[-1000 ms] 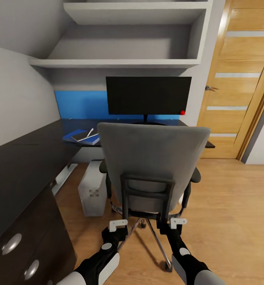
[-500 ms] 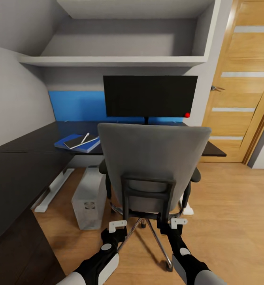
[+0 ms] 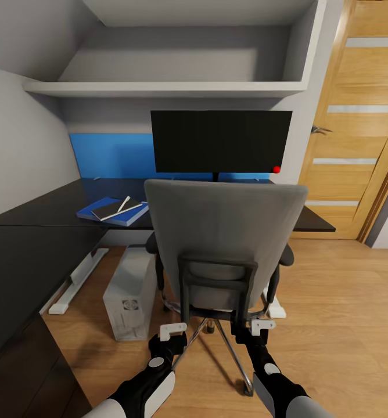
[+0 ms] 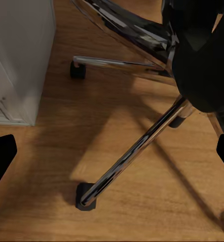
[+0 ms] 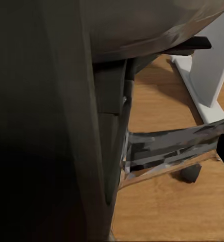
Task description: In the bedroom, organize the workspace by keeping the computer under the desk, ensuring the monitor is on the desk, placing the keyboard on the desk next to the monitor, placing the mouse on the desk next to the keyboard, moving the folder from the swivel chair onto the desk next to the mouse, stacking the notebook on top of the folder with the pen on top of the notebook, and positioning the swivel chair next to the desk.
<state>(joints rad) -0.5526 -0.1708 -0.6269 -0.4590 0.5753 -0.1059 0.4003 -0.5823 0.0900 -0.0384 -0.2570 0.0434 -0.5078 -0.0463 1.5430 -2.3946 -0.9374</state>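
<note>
head: I see monitor (image 3: 221,141) on desk (image 3: 54,203), pen (image 3: 123,204) on notebook (image 3: 114,208) on folder (image 3: 110,213), computer (image 3: 128,293) beneath; swivel chair (image 3: 224,244) nearly in | left wrist: left claw (image 4: 112,154) wide, empty, over chair base | right wrist: right claw's spread I cannot tell (keyboard, mouse unseen)

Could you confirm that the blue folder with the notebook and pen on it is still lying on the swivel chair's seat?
No. In the head view the folder, with the notebook and pen on it, lies on the desk, left of the swivel chair.
</note>
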